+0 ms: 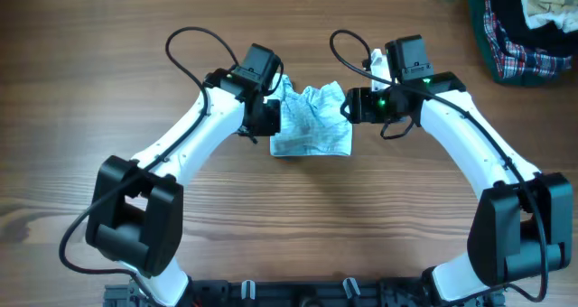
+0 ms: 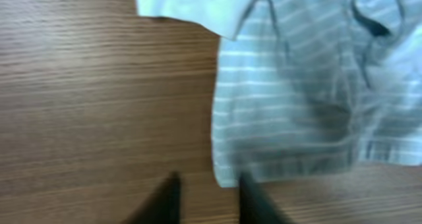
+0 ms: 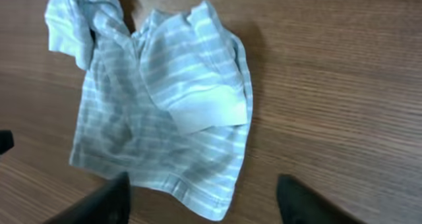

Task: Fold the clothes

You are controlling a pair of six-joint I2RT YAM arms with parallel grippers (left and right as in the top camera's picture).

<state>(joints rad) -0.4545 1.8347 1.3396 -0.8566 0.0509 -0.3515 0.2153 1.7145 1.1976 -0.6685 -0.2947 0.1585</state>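
1. The pale blue-and-white striped garment (image 1: 312,126) lies crumpled at the middle of the wooden worktop (image 1: 135,36), slightly toward its far edge. Its hem is flat toward the near edge and its far part is bunched. We see no clear long axis.
2. The left gripper (image 2: 208,204) sits just beside its left edge, fingers apart and empty.
3. The right gripper (image 3: 201,204) sits by its right side, spread wide and empty. Both arms are equally near.
4. A heap of plaid, dark and cream clothes (image 1: 528,23) lies at the far right corner. We see no container.
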